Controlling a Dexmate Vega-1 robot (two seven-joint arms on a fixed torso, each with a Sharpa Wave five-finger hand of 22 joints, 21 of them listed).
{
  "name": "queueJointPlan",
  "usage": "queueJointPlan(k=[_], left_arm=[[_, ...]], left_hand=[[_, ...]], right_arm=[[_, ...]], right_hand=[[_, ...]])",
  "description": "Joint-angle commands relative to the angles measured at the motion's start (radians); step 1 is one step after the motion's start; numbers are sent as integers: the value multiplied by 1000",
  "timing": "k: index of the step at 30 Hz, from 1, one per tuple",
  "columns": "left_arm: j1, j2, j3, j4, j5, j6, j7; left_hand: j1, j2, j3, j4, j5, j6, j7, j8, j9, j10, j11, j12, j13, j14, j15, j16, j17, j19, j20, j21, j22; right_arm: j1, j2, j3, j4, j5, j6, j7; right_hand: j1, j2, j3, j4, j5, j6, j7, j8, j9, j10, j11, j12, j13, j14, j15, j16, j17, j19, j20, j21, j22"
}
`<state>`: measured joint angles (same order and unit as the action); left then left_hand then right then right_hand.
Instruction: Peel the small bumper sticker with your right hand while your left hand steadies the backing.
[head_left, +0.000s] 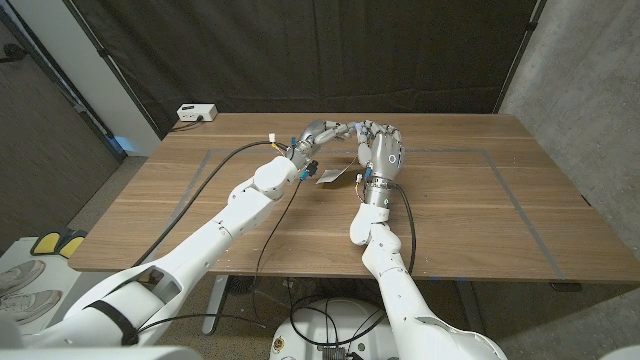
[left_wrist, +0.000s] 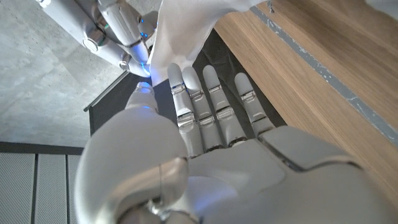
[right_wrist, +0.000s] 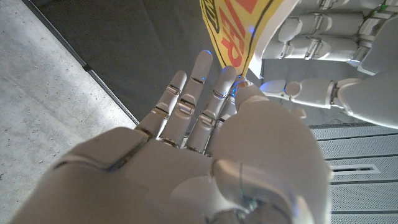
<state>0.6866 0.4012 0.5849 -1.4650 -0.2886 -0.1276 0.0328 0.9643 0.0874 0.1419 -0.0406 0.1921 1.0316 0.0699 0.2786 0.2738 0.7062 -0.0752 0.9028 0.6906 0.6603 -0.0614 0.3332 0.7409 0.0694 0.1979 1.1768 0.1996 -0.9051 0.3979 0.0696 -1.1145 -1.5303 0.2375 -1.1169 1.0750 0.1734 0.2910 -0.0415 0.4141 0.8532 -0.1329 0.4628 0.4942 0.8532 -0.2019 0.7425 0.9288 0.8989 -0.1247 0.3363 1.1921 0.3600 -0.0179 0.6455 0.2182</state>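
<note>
Both robot hands are meeting at the bumper sticker (right_wrist: 239, 31), which I am seeing held up above the wooden surface (head_left: 470, 200) near its far middle. My right robot hand (head_left: 386, 153) is pinching the yellow, red-lettered sheet between thumb and a fingertip, other fingers reaching straight. My left robot hand (head_left: 322, 136) is closing to grip the white backing (left_wrist: 180, 34) between its thumb and fingers. A white box (head_left: 195, 112) is sitting at the far left corner.
</note>
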Motion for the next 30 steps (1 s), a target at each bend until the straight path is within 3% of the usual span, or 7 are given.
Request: queueJointPlan(k=[1,6,15,17,21,25,30], left_arm=[[13,-7,-4,-43,-67,104,105],[8,-2,4,-61,-56,141,136],[-27,26,34,-110,-19,243,146],[-29,23,32,-100,-32,225,127],[-38,34,47,-114,-8,230,124],[-51,56,62,-124,-10,230,68],[-57,68,66,-128,-23,223,23]], left_hand=[[45,10,23,-37,8,22,2,0,-4,20,-4,6,1,18,-36,7,-4,13,5,14,3],[106,33,69,-87,29,31,4,-3,2,29,-7,7,6,28,-38,5,-13,15,8,21,2],[102,13,73,-103,30,5,-2,-19,11,1,-11,-5,14,17,-33,-3,-19,17,9,28,1],[-8,-26,24,-57,0,-8,0,-35,5,-8,-4,-11,14,5,-24,-3,-15,16,5,29,0],[-128,-72,-32,-14,-10,-53,26,-60,12,-51,37,-30,20,-27,11,-16,-21,-10,14,22,-1],[-203,-106,-71,12,7,-160,45,-100,-1,-136,55,-67,22,-93,40,-38,-22,-51,14,15,10],[-241,-123,-95,27,20,-229,54,-104,-17,-181,79,-83,31,-144,58,-53,-21,-98,14,6,17]], right_arm=[[-29,-1,-13,-43,-2,11,0],[-42,-3,-18,-60,-3,23,0],[-41,-16,-30,-47,-5,14,0],[-39,-18,-32,-43,-3,10,0],[-33,-18,-28,-31,-3,6,0],[-23,-15,-20,-17,-2,10,0],[-13,-14,-12,-6,-1,15,0]], right_hand=[[-1,8,1,-7,4,9,-3,125,0,2,1,-5,2,2,-105,-2,4,-7,1,9,1],[0,9,2,-7,4,6,-5,125,-1,1,1,-7,1,3,-105,-1,4,-9,1,11,0],[-1,9,2,-6,4,2,-6,127,-1,0,1,-7,2,0,-105,-2,4,-14,0,16,-1],[0,9,3,-8,4,2,-5,128,-3,1,1,-6,3,0,-107,-2,4,-15,2,17,-1],[-2,10,2,-6,3,2,-7,129,-3,-2,1,-8,2,0,-105,-2,3,-18,0,18,-2],[-2,9,2,-6,3,2,-6,130,-4,0,1,-7,2,-1,-105,-3,3,-18,0,21,-2],[-1,10,3,-7,3,1,-7,132,-4,0,1,-8,2,0,-106,-3,3,-20,1,24,-3]])
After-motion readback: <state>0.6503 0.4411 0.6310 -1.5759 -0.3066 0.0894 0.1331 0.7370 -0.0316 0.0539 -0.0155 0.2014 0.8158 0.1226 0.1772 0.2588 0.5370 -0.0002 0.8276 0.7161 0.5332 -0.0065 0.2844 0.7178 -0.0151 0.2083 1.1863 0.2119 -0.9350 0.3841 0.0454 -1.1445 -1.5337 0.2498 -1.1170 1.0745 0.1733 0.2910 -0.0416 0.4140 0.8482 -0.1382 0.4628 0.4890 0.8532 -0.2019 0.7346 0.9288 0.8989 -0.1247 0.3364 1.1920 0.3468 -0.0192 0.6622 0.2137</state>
